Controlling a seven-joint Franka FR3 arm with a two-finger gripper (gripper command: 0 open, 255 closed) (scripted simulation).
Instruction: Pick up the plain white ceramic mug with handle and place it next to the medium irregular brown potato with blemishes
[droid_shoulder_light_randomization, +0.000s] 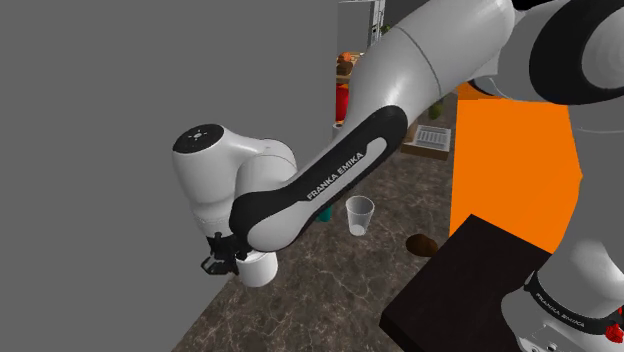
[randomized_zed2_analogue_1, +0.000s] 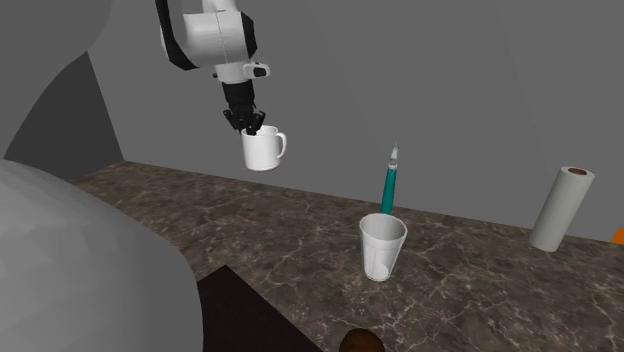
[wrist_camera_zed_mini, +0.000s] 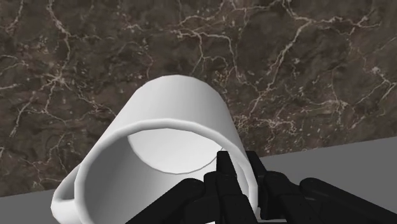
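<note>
- The jaws are closed almost fully, pinching the wall of the white mug (randomized_zed2_analogue_1: 263, 150) at its rim: in the wrist view one finger (wrist_camera_zed_mini: 224, 170) sits inside the mug's mouth and the other lies against the outside.
- The mug hangs directly beneath the jaws, roughly upright and open end up. Its handle sticks out on the side away from the pinched part of the rim.
- In the second exterior view the mug is in the air, well clear of the dark veined counter (randomized_zed2_analogue_1: 470, 270), with nothing under it but bare stone.
- By my reading the pick-up is done and the carrying step is in hand; the placing is not yet done.
- The brown potato (droid_shoulder_light_randomization: 422, 243) lies on the counter well apart from the jaws, close to the dark stand (droid_shoulder_light_randomization: 470, 290).
- A clear cup (randomized_zed2_analogue_1: 383, 245) stands between the jaws and the potato, with a teal pen-like thing (randomized_zed2_analogue_1: 389, 180) upright just beyond it.
- The next move calls for travelling across toward the potato with the mug high enough to pass over the cup or swing round it.
- After that, the mug must come down on bare counter just beside the potato without touching it, and the jaws should part only once its base rests flat.
- A rim pinch is a thin hold, so I judge a smooth, unhurried carry the safest.
</note>
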